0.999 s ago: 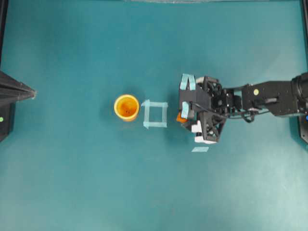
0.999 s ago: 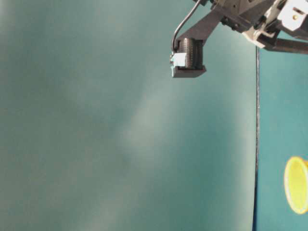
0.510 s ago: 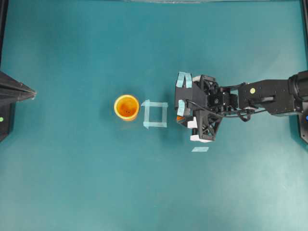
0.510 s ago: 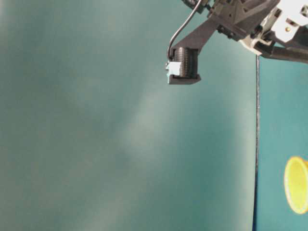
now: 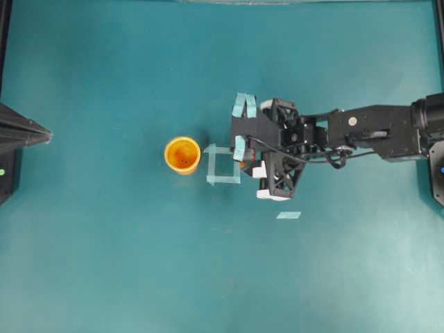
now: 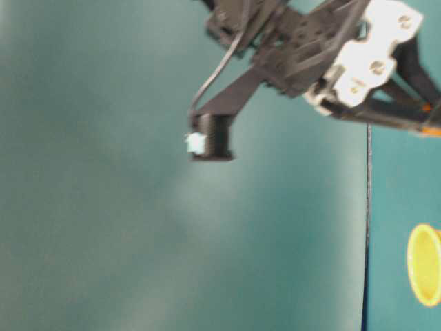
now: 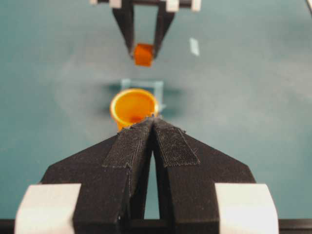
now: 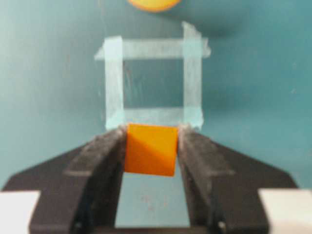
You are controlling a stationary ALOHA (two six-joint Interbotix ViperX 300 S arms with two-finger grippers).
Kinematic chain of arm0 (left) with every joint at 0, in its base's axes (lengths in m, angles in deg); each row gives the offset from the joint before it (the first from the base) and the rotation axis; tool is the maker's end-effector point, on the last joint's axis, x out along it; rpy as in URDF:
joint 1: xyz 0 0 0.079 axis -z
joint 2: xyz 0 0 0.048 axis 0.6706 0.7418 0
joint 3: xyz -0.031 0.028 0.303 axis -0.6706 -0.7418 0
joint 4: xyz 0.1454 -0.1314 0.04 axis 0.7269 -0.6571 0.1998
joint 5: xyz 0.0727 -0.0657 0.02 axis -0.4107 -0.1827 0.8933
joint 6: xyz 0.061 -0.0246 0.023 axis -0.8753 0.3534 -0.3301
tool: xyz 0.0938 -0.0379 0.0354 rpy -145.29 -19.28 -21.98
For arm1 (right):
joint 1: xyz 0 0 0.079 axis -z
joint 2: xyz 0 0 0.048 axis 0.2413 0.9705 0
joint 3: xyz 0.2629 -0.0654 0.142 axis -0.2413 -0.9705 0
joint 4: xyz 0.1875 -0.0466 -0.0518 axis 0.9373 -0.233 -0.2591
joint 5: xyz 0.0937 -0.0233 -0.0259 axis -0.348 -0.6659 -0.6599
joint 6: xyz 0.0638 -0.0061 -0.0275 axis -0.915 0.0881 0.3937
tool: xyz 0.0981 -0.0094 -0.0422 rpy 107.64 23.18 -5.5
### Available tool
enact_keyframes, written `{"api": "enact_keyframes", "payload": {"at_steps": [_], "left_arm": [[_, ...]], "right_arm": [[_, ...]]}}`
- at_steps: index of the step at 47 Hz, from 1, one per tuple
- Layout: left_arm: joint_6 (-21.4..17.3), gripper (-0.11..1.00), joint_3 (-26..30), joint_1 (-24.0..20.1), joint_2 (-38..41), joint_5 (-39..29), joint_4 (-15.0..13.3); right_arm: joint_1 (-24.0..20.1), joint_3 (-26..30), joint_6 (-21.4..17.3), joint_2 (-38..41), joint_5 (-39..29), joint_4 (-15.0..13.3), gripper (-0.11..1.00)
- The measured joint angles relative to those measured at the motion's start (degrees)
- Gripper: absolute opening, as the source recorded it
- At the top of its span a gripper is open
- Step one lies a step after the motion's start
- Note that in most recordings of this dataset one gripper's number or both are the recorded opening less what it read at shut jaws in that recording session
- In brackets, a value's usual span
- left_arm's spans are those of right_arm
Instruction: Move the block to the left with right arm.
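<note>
The block, a small orange cube, is pinched between the black fingers of my right gripper, which is shut on it. In the left wrist view the block hangs clear of the table in the right gripper. From overhead the right gripper hovers at the right edge of the pale tape square, and the block is almost hidden beneath it. My left gripper is shut and empty, folded at the left edge.
A yellow-orange cup stands just left of the tape square and directly ahead of the left gripper's tips. A loose strip of pale tape lies on the teal table below the right arm.
The right gripper's jaws have narrowed onto the block. The arm has carried it leftward, from well right of the tape square to its right edge. The left arm has not moved.
</note>
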Motion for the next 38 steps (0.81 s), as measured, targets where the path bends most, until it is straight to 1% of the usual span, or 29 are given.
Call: {"api": "enact_keyframes", "payload": {"at_steps": [8,21,33,38], "left_arm": [[0.09,0.0,0.0,0.0,0.0,-0.18,0.09],[0.0,0.0,0.0,0.0,0.0,-0.18,0.0],[0.0,0.0,0.0,0.0,0.09,-0.26,0.09],[0.0,0.0,0.0,0.0,0.0,-0.26,0.09]], "right_arm": [[0.09,2.9,0.0,-1.76,-4.75,0.0,0.42],[0.0,5.8,-0.18,-3.78,-10.9,0.0,0.42],[0.0,8.88,0.0,-4.04,-11.87,-0.09,0.42],[0.09,11.07,0.0,-3.43,-11.87,-1.05,0.42]]}}
